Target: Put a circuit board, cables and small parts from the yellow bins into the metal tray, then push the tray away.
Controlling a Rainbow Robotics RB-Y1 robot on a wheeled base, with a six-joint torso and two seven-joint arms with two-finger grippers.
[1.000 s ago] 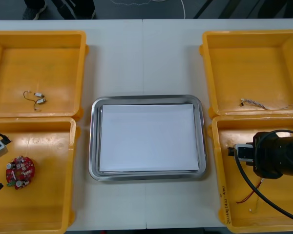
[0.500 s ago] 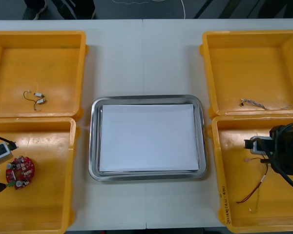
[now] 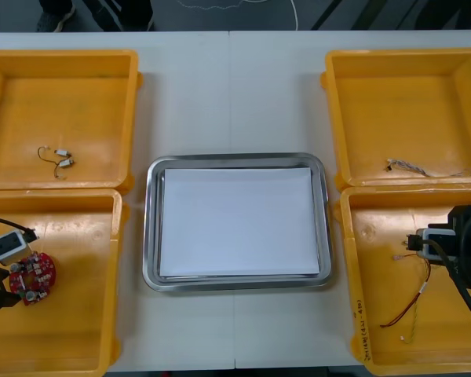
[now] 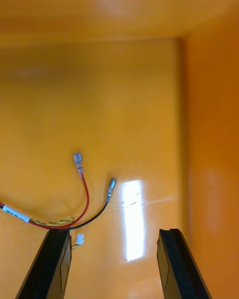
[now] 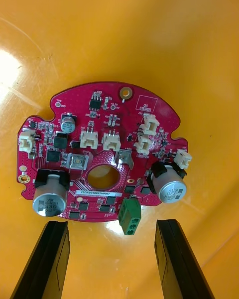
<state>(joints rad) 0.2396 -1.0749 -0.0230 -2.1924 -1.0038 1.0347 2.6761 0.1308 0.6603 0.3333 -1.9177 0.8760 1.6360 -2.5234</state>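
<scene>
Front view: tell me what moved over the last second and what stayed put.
The right gripper drew back toward the robot's right over the near right bin, uncovering the red and yellow cable. The left gripper came in toward the circuit board. Both are open; nothing was grasped. The tray, board and cable lay unmoved.

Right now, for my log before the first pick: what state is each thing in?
Metal tray: white inside, nothing in it.
Circuit board: flat in left near bin, ungrasped.
Left gripper: open over the board.
Red and yellow cable: loose, right near bin.
Right gripper: open above that cable.
Blue and white cable: loose, right far bin.
Small metal parts: loose, left far bin.
</scene>
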